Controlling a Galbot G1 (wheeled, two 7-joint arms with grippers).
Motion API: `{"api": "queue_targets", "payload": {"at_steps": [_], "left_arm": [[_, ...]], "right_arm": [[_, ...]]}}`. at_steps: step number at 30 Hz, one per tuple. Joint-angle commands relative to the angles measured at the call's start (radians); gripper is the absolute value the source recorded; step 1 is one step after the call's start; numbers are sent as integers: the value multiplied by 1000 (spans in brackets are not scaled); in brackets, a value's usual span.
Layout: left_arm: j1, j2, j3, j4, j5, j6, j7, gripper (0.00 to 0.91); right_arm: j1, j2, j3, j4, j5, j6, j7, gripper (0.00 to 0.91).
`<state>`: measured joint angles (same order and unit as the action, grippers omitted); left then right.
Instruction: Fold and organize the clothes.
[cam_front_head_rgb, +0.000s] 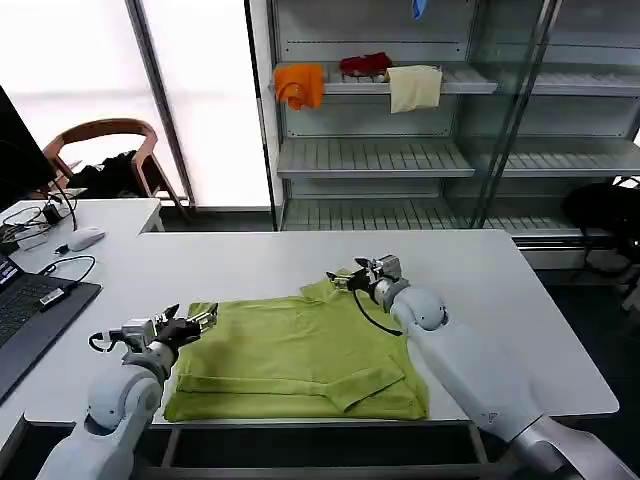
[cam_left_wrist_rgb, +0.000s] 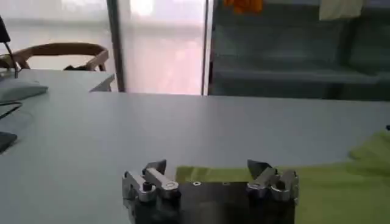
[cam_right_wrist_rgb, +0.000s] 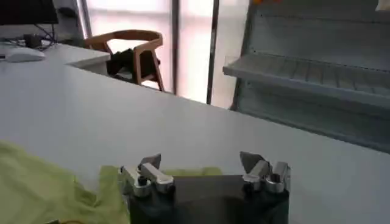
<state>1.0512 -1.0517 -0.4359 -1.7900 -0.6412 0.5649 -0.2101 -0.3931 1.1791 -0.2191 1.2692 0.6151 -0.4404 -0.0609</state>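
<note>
The lime yellow-green T-shirt (cam_front_head_rgb: 295, 358) lies partly folded on the white table (cam_front_head_rgb: 500, 300), near its front edge. My left gripper (cam_front_head_rgb: 202, 322) is open at the shirt's far left corner, with nothing between its fingers. In the left wrist view the left gripper (cam_left_wrist_rgb: 207, 168) stands wide over the table, with the shirt's edge (cam_left_wrist_rgb: 341, 190) just behind and beside it. My right gripper (cam_front_head_rgb: 343, 279) hovers open at the shirt's far right corner, by a bunched sleeve. The right wrist view shows the right gripper (cam_right_wrist_rgb: 200, 163) empty, with shirt fabric (cam_right_wrist_rgb: 42, 185) to one side.
A laptop (cam_front_head_rgb: 30, 315), cables and a mouse (cam_front_head_rgb: 85, 238) sit on the desk to the left, with a wooden chair (cam_front_head_rgb: 105, 140) behind. The shelf unit beyond the table holds an orange cloth (cam_front_head_rgb: 299, 85), a red item (cam_front_head_rgb: 366, 65) and a cream cloth (cam_front_head_rgb: 414, 87).
</note>
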Motion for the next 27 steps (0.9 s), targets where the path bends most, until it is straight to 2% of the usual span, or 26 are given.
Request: {"api": "queue_targets", "payload": {"at_steps": [1,9,10,11,12,13,14,15,16,17,18,19,20,21,22,27], "left_arm": [[-55,4,9,124,9,12,28,907],[-50,-4,5,139,12,11,39,907],[-48,-5,5,143,15,11,43,856],[-46,-5,6,145,16,11,44,806],[-45,-5,7,145,16,11,45,705],[-42,-5,8,146,19,11,47,655],[-40,-5,9,147,21,11,49,574],[-38,-5,10,147,24,11,52,534],[-37,-5,12,147,26,11,55,393],[-36,-5,13,146,29,10,56,343],[-35,-6,14,147,31,10,57,191],[-34,-6,15,146,33,9,59,121],[-34,-6,16,145,36,8,62,20],[-32,-5,17,144,41,7,67,10],[-31,-5,17,142,42,6,70,10],[-29,3,21,124,55,-7,80,20]], "right_arm": [[12,21,-15,-43,-14,-1,-19,907],[-4,26,-9,-40,-21,-6,-21,907],[-8,25,-7,-37,-21,-7,-23,746],[-11,25,-6,-37,-20,-6,-24,685],[-14,24,-5,-36,-20,-6,-27,584],[-18,23,-4,-34,-20,-6,-30,544],[-21,21,-4,-33,-20,-6,-31,453],[-24,20,-3,-32,-20,-6,-33,403],[-24,19,-3,-32,-20,-6,-33,302],[-29,18,-1,-30,-21,-4,-31,262],[-31,18,1,-29,-21,-3,-29,232],[-34,17,3,-27,-21,-3,-29,191],[-35,16,4,-25,-21,-2,-28,111],[-36,14,5,-20,-21,-1,-28,91],[-36,14,5,-18,-20,-1,-28,10],[-35,12,8,-5,-20,7,-30,0]]}}
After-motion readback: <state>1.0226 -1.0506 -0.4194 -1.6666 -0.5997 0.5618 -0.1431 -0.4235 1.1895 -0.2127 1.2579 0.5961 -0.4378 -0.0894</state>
